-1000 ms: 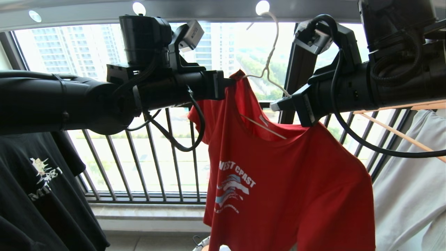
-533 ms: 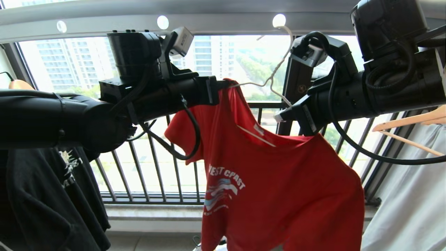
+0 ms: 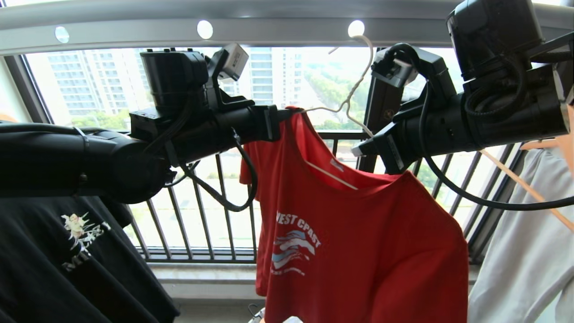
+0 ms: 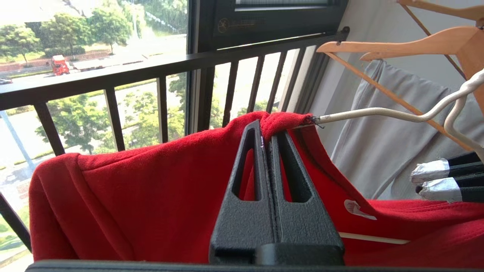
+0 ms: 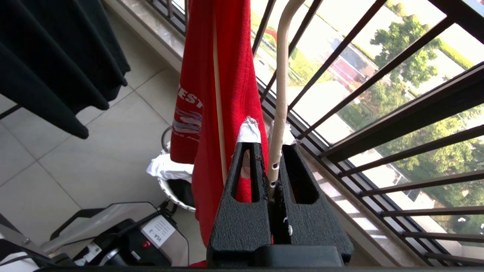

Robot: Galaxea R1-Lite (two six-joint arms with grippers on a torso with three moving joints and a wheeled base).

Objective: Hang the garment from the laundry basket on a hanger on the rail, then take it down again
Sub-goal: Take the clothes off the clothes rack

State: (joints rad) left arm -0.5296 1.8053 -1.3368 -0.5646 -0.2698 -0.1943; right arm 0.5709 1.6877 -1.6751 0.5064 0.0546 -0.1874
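The red shirt's left shoulder is sitting slightly lower than a second ago, nearly level with the hanger's neck, and the whole scene has shifted with the camera, so that more of the rail is showing overhead.

The left hand (image 4: 266, 130) is pinching the shoulder seam of the garment (image 3: 358, 242) with its fingers pressed together on the cloth, right at the tip of the hanger (image 3: 354, 92), whose off-white wire is emerging from the fabric just beside the fingertips. The right hand (image 5: 266, 138) is clamping the wire of the hanger's other shoulder, its taped fingertips closed on it, with red cloth hanging against one finger. Between the two hands the hanger's twisted neck is rising to a hook reaching up at a round hole in the rail (image 3: 269, 27); whether it is seated there cannot be told. The shirt is draping below both arms, its white lettering and white-blue graphic facing the camera. Beneath it, on the tiled floor, the laundry basket (image 5: 172, 187) is standing beside the window railing (image 3: 202, 215). A black printed T-shirt (image 3: 67, 260) is hanging at the left, a white T-shirt (image 3: 524, 251) on a wooden hanger (image 4: 404, 45) at the right.
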